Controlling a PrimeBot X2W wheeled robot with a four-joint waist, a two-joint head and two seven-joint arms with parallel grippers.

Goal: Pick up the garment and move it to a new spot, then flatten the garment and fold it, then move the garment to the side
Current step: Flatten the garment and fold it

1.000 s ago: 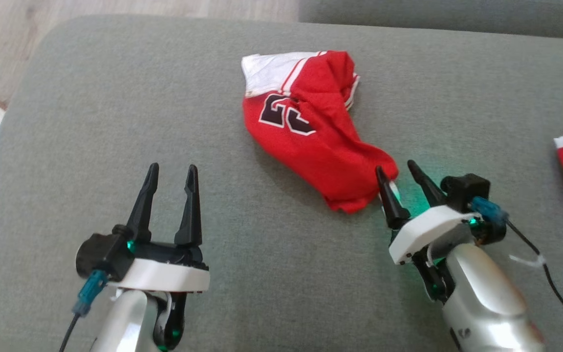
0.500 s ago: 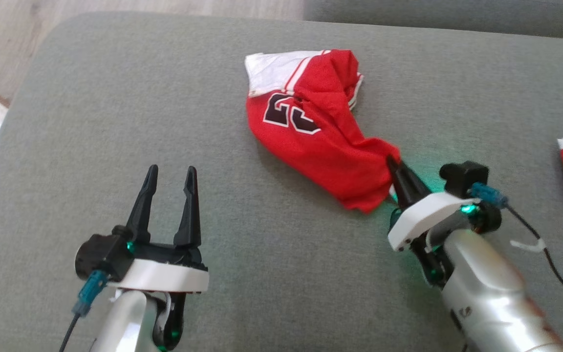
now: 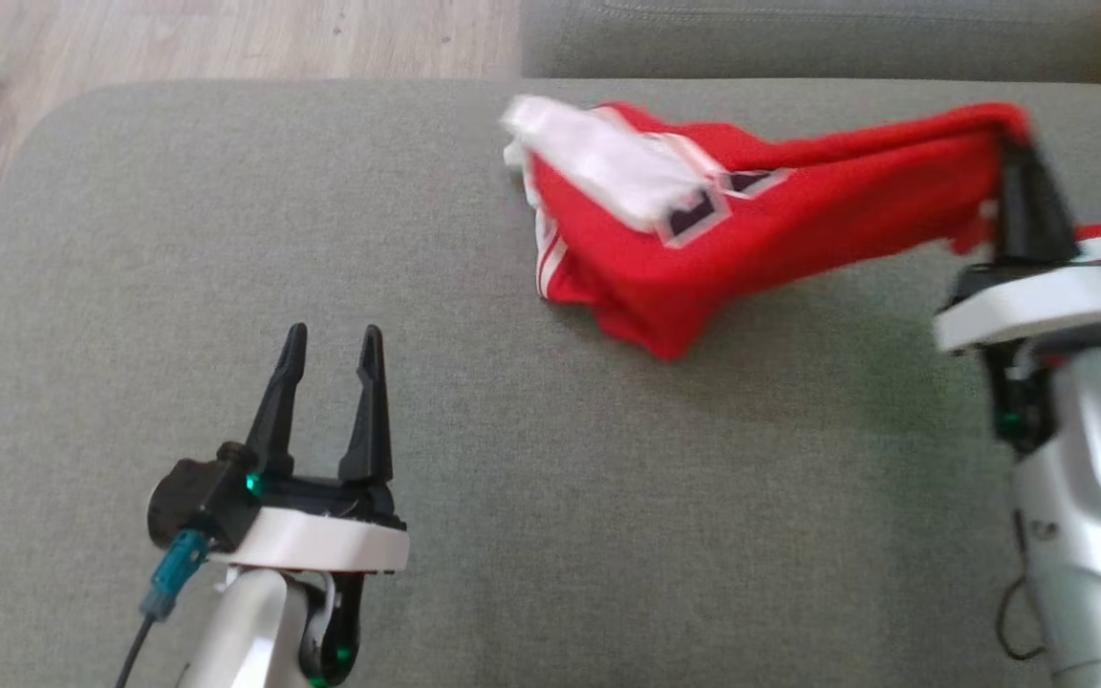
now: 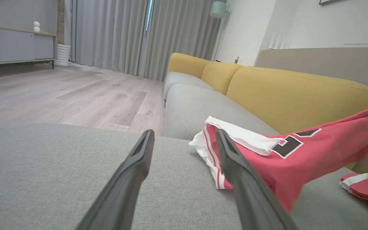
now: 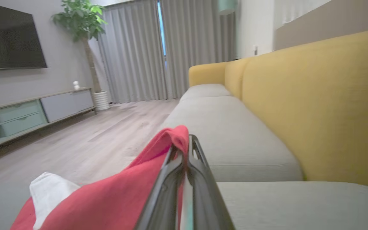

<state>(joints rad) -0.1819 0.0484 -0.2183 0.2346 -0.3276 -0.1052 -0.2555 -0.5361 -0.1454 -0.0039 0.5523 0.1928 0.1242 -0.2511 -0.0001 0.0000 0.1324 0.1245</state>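
The garment (image 3: pixel 703 258) is a red jersey with white trim and dark numerals, stretched from the grey cushion (image 3: pixel 512 497) up toward the right. My right gripper (image 3: pixel 1017 153) is shut on its red end, raised above the cushion at the right; in the right wrist view the right gripper (image 5: pixel 184 143) pinches the garment (image 5: pixel 113 201), which drapes down to the left. My left gripper (image 3: pixel 333 336) stands open over bare cushion at the lower left, well clear of the cloth. Between its open fingers (image 4: pixel 139 159) the left wrist view shows the garment (image 4: pixel 292 156) hanging to the right.
A second red and white cloth (image 4: pixel 366 187) lies on the cushion at the far right. Yellow sofa backrests (image 4: pixel 299 95) run along the far side. Wooden floor (image 3: pixel 178 38) lies beyond the cushion's upper left edge.
My right gripper shut on the garment's near corner, then lifted it up and to the right, pulling the cloth taut. The head camera has shifted. The left gripper stayed put.
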